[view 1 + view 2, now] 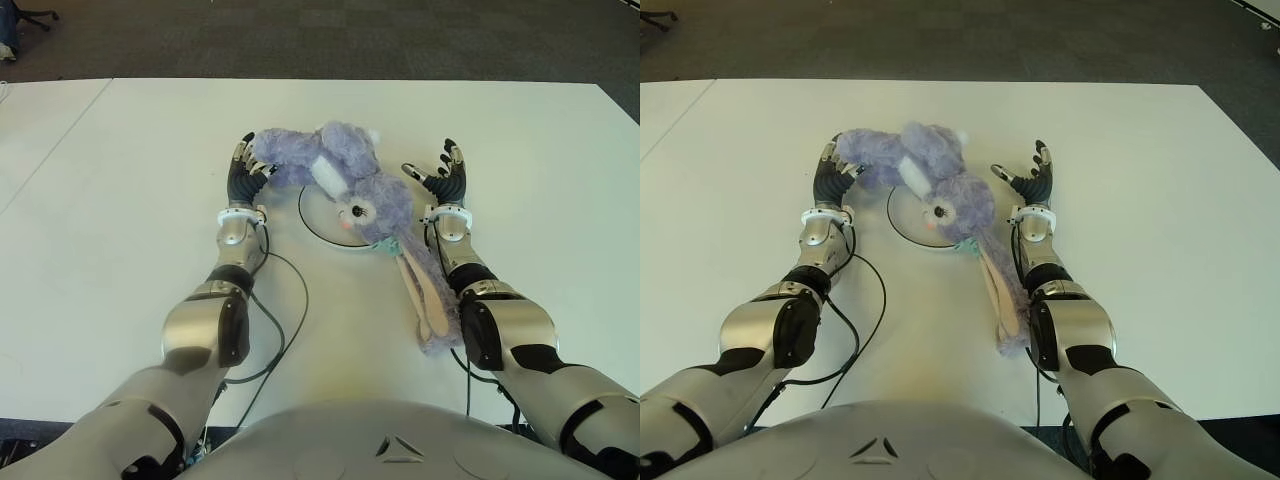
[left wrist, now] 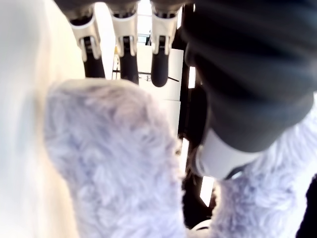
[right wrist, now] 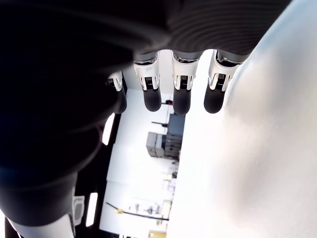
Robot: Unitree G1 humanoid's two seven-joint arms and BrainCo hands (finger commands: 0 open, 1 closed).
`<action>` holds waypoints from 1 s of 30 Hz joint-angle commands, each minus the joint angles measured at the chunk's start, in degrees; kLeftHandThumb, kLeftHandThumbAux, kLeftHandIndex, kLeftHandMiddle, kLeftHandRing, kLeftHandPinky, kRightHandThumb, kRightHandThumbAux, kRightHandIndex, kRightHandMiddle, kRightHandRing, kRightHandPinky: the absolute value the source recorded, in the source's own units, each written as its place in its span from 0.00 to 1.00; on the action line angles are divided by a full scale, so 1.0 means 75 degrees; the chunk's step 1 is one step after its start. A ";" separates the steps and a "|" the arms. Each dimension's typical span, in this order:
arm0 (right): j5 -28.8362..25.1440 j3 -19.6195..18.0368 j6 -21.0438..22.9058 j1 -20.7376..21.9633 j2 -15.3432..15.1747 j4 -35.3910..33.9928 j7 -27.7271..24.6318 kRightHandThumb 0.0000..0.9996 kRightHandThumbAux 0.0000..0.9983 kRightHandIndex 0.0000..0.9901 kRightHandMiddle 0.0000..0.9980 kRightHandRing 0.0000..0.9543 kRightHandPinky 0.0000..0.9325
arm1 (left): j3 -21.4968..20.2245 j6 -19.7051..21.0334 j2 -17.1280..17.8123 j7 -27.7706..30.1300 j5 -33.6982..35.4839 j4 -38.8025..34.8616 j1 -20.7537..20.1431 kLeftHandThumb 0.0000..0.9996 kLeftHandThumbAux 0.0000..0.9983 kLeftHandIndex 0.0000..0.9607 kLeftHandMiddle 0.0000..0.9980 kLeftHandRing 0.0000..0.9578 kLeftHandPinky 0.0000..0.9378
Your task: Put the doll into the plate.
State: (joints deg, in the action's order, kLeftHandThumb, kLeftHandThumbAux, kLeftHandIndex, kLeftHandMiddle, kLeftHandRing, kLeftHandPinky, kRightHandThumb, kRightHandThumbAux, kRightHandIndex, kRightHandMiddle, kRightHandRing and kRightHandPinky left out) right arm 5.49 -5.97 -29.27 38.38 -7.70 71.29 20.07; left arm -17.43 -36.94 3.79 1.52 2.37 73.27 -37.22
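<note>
Plush and floppy, the purple doll (image 1: 345, 185) sprawls across the white plate (image 1: 318, 222) on the counter (image 1: 120, 200), ears trailing off the rim, one limb against the left hand (image 1: 247, 168), the right hand (image 1: 443, 175) spread empty beside; likely light, best gathered at its body.

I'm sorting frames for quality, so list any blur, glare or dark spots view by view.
Eye views: evenly lit and sharp, soft shadows beneath the doll on the table. Left wrist view: close fur blurred, bright backlight behind the left hand. Right wrist view: the right hand mostly dark silhouette, table washed out.
</note>
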 commanded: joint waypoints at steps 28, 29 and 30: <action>0.0010 -0.0073 0.1199 -0.1346 0.0495 0.0868 -0.0170 0.00 0.81 0.08 0.08 0.08 0.12 | -0.0164 0.2080 -0.0018 0.0247 0.0223 0.0651 0.0953 0.26 0.83 0.12 0.20 0.24 0.28; 0.0006 -0.0077 0.1194 -0.1348 0.0495 0.0867 -0.0174 0.00 0.81 0.08 0.08 0.08 0.13 | -0.0160 0.2074 -0.0018 0.0248 0.0222 0.0651 0.0954 0.26 0.83 0.12 0.20 0.24 0.28; 0.0002 -0.0081 0.1188 -0.1349 0.0496 0.0867 -0.0179 0.00 0.81 0.09 0.08 0.08 0.13 | -0.0157 0.2067 -0.0019 0.0252 0.0222 0.0650 0.0956 0.26 0.83 0.12 0.20 0.24 0.28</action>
State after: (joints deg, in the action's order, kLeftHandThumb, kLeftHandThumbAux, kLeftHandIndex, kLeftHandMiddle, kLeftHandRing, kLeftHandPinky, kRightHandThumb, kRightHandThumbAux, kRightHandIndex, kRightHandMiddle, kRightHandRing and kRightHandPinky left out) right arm 5.44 -6.07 -28.54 38.55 -7.70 71.29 19.68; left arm -17.61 -36.94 3.83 1.54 2.90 73.26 -37.22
